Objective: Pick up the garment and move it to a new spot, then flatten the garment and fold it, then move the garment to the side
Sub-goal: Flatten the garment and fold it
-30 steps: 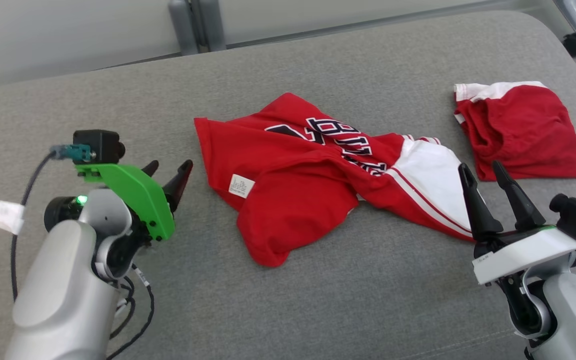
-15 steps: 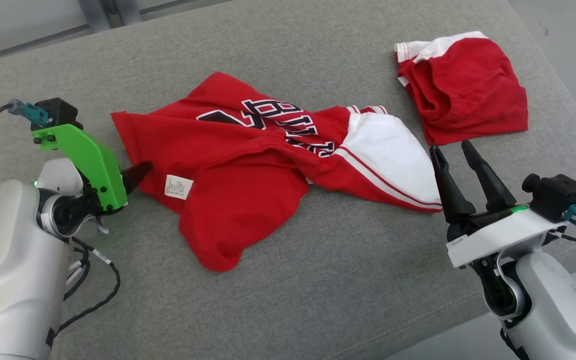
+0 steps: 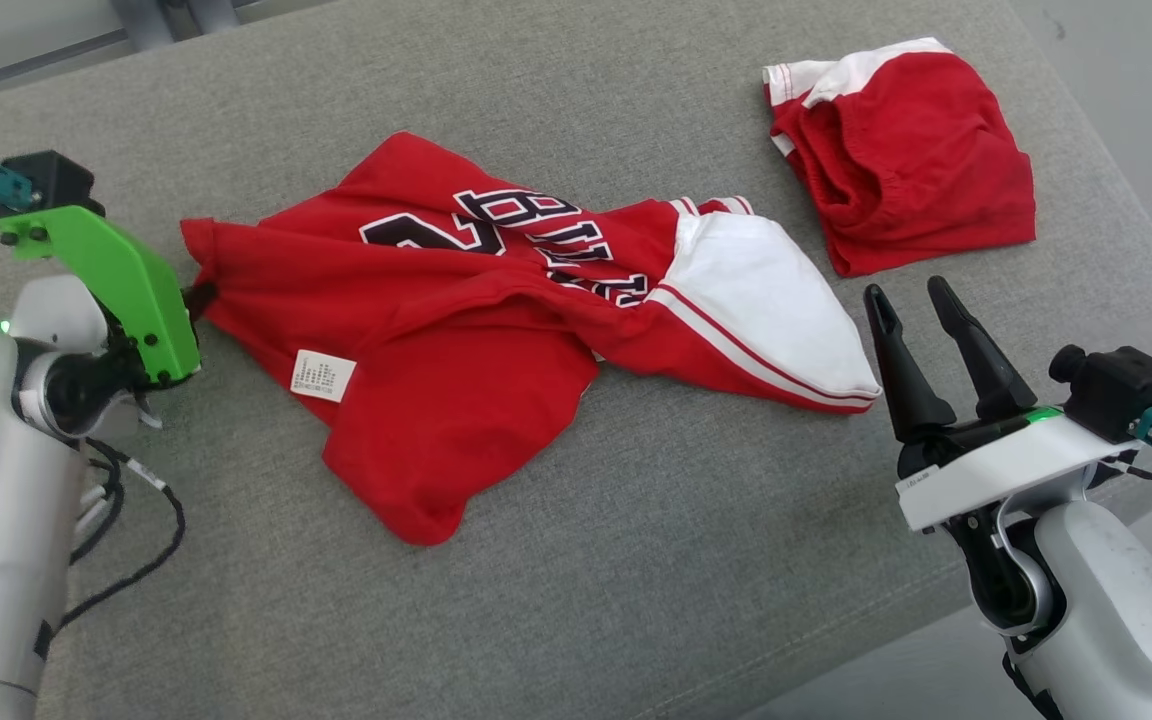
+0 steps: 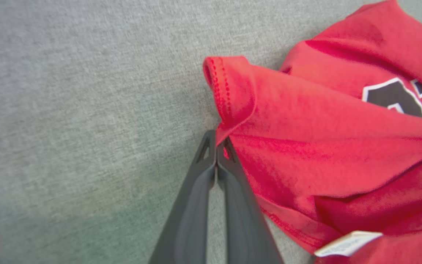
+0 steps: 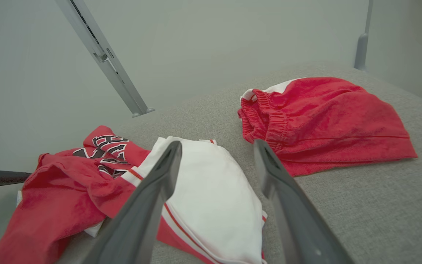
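Your left gripper [image 3: 198,298], at the left edge of the frame, has its jaws pinched together on the hem corner of the red jersey [image 3: 456,340]. The jersey lies crumpled across the middle of the grey cushion [image 3: 636,580]. Your right gripper [image 3: 904,292], at the lower right, holds its jaws wide and empty just beside the jersey's white panel. A pair of red shorts [image 3: 911,160] sits at the upper right, apart from the jersey.

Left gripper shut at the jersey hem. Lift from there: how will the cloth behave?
Likely floppy: the jersey lies in soft folds, so it should drape from the left gripper. Probably light: thin knit. The grip is at the very edge of the hem, so it may slip.
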`<state>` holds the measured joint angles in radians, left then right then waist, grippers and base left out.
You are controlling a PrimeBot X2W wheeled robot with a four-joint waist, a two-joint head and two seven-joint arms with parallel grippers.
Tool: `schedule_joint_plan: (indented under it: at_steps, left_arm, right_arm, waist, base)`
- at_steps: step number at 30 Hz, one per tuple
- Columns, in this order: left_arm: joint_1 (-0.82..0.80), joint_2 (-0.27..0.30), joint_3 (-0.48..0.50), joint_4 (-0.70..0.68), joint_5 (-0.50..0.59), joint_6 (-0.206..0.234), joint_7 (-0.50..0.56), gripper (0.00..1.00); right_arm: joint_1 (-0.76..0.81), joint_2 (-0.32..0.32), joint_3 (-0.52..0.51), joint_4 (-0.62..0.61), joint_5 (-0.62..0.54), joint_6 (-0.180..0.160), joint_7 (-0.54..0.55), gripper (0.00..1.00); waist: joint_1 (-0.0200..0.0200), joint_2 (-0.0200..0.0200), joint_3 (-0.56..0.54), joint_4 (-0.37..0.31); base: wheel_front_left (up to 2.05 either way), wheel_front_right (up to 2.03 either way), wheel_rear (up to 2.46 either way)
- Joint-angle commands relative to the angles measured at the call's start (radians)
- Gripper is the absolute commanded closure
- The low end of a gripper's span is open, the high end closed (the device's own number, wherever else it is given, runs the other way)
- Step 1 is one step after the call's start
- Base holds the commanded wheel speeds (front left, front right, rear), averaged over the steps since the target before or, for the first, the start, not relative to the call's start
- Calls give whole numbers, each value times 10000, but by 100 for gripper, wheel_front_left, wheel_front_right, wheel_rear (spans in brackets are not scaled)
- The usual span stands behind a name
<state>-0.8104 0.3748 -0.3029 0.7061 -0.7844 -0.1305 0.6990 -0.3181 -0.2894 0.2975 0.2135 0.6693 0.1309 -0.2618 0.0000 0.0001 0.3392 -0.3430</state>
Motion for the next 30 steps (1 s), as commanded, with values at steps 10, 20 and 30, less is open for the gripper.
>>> schedule_joint_plan:
  at_steps: [10,20,30]
  left_arm:
    - [-1566,1099,73,-67,916,371,-1027,100]
    - [-1759,1049,-101,1552,1313,374,-2499,0]
    - [-789,596,-700,1815,337,-7,-1976,0]
  right_arm:
    - [-155,-272,64,-186,48,-4,-32,0]
    - [-296,-302,270,-8,58,-5,-33,0]
    - [273,-548,354,229,158,-4,-32,0]
  waist:
    - [0,-1,197,253]
    - [0,-1,-66,229]
    - [0,-1,-1452,1166]
  base:
    - [0,0,0]
    - [0,0,0]
    - [0,0,0]
